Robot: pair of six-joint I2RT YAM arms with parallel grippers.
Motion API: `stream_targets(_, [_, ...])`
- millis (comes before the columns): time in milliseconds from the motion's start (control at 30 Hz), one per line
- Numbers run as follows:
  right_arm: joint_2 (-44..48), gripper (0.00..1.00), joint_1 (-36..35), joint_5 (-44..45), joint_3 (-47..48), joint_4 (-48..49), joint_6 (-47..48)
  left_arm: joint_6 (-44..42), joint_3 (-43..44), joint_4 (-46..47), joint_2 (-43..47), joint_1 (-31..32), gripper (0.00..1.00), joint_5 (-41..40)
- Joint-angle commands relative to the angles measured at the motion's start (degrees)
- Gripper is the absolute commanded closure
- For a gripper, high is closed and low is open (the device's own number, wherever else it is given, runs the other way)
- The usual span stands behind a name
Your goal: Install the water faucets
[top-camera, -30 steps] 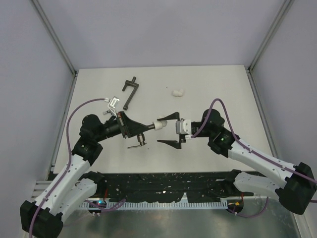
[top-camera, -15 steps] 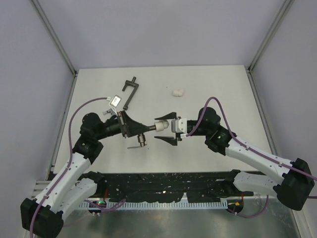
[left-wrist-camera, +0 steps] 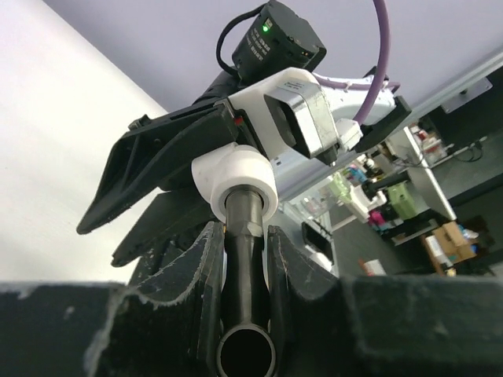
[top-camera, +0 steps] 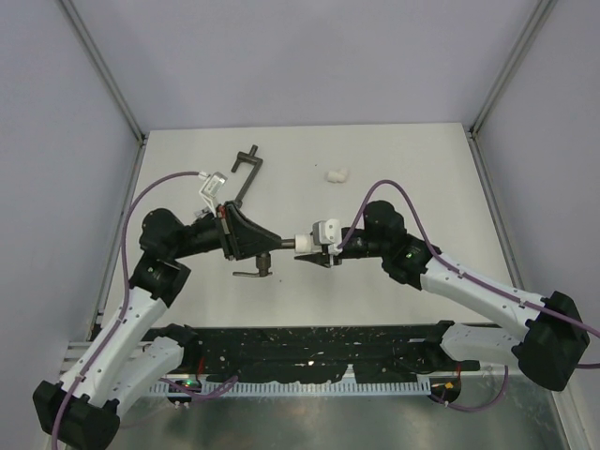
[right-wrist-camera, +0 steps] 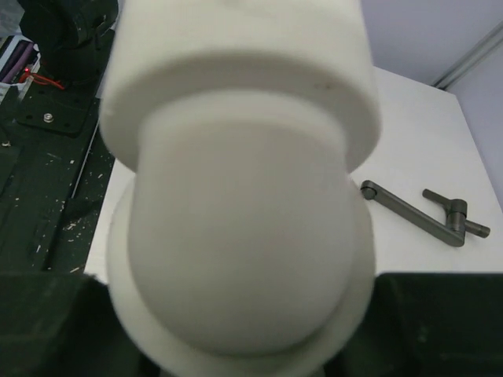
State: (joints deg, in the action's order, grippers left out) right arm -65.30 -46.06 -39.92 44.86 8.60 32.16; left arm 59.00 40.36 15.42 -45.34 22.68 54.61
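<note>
My left gripper (top-camera: 269, 241) is shut on a dark grey-bronze water faucet (top-camera: 279, 242) and holds it level above the table. The faucet's thin lever handle (top-camera: 251, 275) hangs below it. In the left wrist view the faucet's dark tube (left-wrist-camera: 247, 259) lies clamped between my left gripper's (left-wrist-camera: 242, 236) jaws. A white elbow fitting (top-camera: 305, 241) sits on the tube's far end. My right gripper (top-camera: 309, 247) is shut on that elbow from the right. The elbow (right-wrist-camera: 236, 196) fills the right wrist view and hides the right fingertips.
A long dark T-handled bar (top-camera: 246, 174) lies on the table at the back left, also seen in the right wrist view (right-wrist-camera: 416, 212). A second white elbow fitting (top-camera: 336, 174) rests at the back centre. The black base rail (top-camera: 309, 352) runs along the near edge.
My right gripper has moved down and its wide-open fingers have shut on the white elbow. The left arm with the faucet has risen slightly.
</note>
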Motion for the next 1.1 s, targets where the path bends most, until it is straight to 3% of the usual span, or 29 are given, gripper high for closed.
stream_targets(0, [0.3,0.76,-0.6,-5.3,3.3,1.0,-7.8,-12.8,4.6,-2.9,1.5,-0.6,1.00,-1.8])
stream_targets(100, [1.1,0.76,-0.7,-7.0,2.7,4.0,-11.9,-22.2,6.5,-11.1,2.4,-0.5,1.00,-4.7])
stream_targets(133, [1.7,0.72,-0.6,-7.5,2.4,4.7,-13.6,-24.2,6.6,-12.6,2.8,-0.6,1.00,-5.6])
stream_targets(167, [1.8,0.65,-0.6,-7.7,1.9,6.1,-14.2,-25.8,6.7,-13.7,3.0,-0.7,1.00,-6.5])
stream_targets(233, [2.8,0.37,-0.6,-7.5,0.8,8.2,-14.8,-26.4,6.8,-14.6,2.7,-0.6,1.00,-6.4])
stream_targets(300, [3.9,0.27,-0.7,-6.0,-0.2,9.8,-14.4,-25.6,7.1,-15.2,2.2,-0.6,1.00,-5.6])
stream_targets(467, [6.4,0.20,-0.6,-1.8,-2.3,14.4,-12.7,-24.7,6.8,-15.2,1.8,-0.6,1.00,-4.2])
stream_targets(667, [6.2,0.22,-0.7,-3.2,-1.4,17.0,-13.5,-24.7,6.5,-17.0,1.9,-0.6,1.00,-3.3])
stream_targets(900, [2.9,0.36,-0.7,-6.3,-0.1,20.7,-20.2,-24.9,6.5,-16.1,1.5,-0.6,1.00,-1.8])
stream_targets(1033, [1.6,0.54,-0.7,-7.3,0.5,21.6,-24.2,-26.9,6.9,-15.8,1.6,-0.6,1.00,-0.5])
stream_targets(1067, [1.3,0.63,-0.7,-7.4,0.4,22.4,-26.2,-27.5,7.0,-15.8,1.5,-0.7,1.00,0.0])
